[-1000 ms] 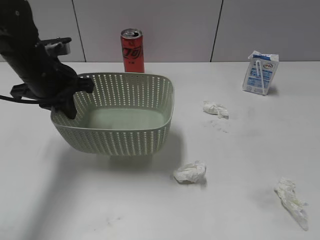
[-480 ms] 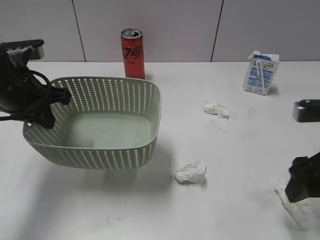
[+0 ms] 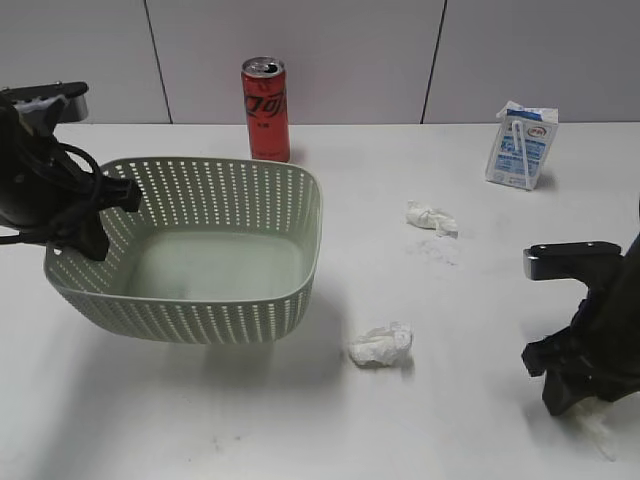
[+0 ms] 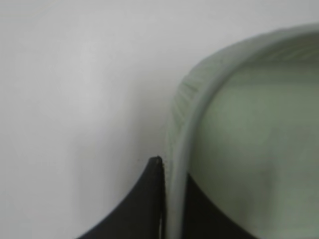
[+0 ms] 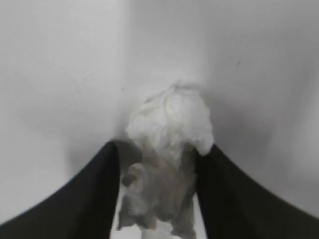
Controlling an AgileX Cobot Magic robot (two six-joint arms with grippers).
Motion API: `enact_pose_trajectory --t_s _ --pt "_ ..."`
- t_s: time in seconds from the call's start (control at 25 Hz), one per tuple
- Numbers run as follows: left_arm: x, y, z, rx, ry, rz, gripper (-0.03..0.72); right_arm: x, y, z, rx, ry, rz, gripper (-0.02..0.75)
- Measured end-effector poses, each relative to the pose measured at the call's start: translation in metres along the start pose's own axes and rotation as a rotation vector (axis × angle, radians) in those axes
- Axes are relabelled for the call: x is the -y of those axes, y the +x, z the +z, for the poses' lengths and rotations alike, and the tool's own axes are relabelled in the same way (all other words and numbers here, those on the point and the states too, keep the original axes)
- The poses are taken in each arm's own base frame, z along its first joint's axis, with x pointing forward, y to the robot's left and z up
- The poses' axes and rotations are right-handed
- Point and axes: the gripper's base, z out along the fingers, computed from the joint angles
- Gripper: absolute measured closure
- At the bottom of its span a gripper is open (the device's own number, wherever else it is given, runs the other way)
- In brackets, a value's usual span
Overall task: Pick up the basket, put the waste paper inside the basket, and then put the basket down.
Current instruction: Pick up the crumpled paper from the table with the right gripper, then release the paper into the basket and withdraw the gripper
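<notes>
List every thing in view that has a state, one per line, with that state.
Basket: lifted and tilted, rim pinched by the left claw.
Right claw: open around a paper wad on the table, not yet closed.
Middle wad: crumpled, lying on the table.
Far wad: crumpled, lying on the table.
Can: upright, top opened.
Carton: upright, straw attached.

Pale sage-green rectangular plastic basket (image 3: 200, 255), rounded corners, perforated lattice sides: lifted off white table, tilted, left rim higher, shadow beneath, interior bare. Crumpled white tissue wad (image 3: 381, 344) on table just right of basket's front corner. Second wad (image 3: 431, 217) farther back, right of basket. Third wad (image 5: 169, 124) at front right, standing between dark fingers.
</notes>
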Motion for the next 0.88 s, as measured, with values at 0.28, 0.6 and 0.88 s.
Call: enact_pose_trajectory --t_s 0.28,0.6,0.88 --pt "0.000 0.000 0.000 -0.001 0.002 -0.002 0.688 -0.012 -0.015 -0.025 0.076 -0.029 -0.054 0.722" --pt "0.000 0.000 0.000 -0.001 0.005 -0.006 0.688 -0.123 -0.039 -0.164 0.561 -0.395 -0.418 0.727" --pt "0.001 0.000 0.000 -0.003 0.007 -0.009 0.688 -0.206 -0.056 -0.168 0.626 -0.525 -0.549 0.713"
